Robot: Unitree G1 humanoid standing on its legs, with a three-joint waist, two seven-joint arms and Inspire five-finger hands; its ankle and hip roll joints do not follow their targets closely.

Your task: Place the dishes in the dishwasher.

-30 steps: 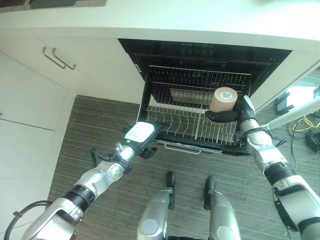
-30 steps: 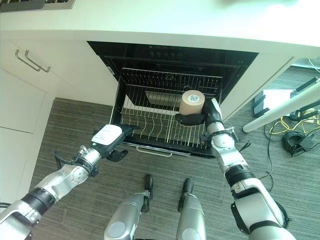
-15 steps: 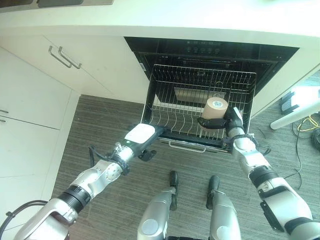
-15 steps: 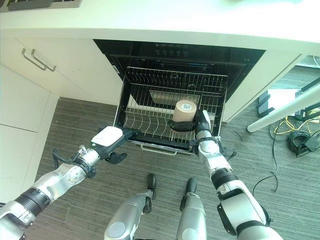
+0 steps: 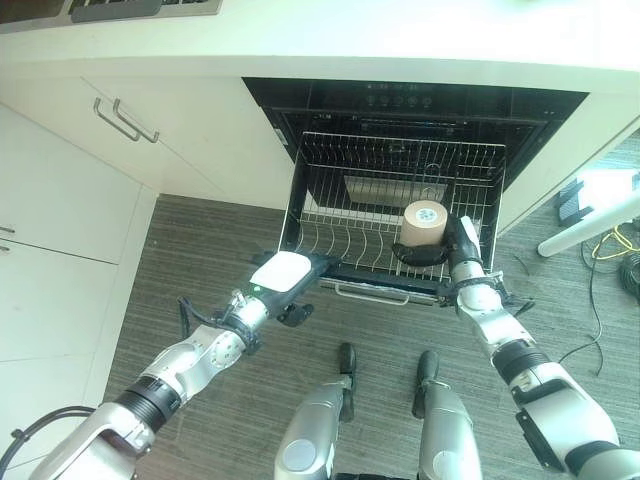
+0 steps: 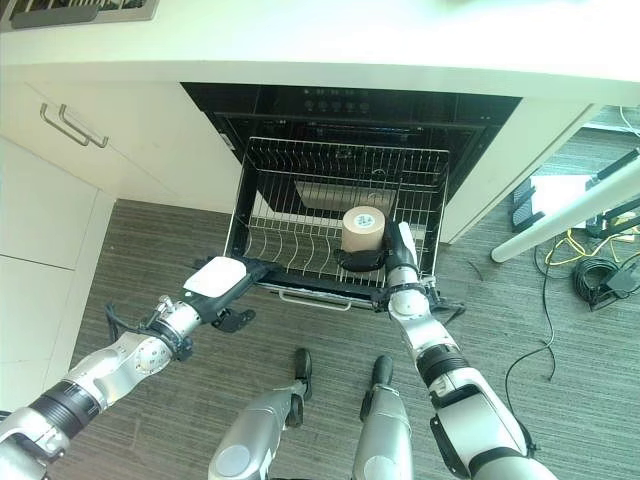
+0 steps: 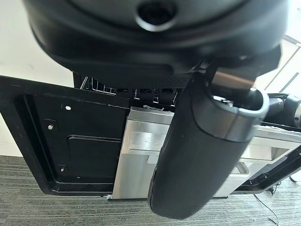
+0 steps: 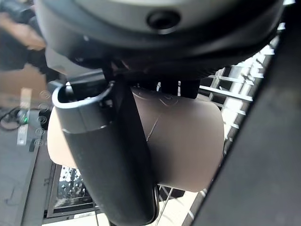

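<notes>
Two hands are at work in front of the open dishwasher (image 5: 420,100). Nearest me, my left hand (image 5: 283,272) rests at the near left corner of the pulled-out wire rack (image 5: 400,215), fingers reaching along its front edge; whether they curl round the wire I cannot tell. Further in, my right hand (image 5: 452,245) is wrapped round a tan cup (image 5: 424,223), thumb across its side in the right wrist view, holding it upside down over the right part of the rack, low among the wires. I judge the cup light and stiff, with a smooth wall that could slip, and likely breakable if knocked on the wires, so a grip round the middle of the body suits it. Beyond the rack lies the dark dishwasher cavity under the white counter (image 5: 400,45).
</notes>
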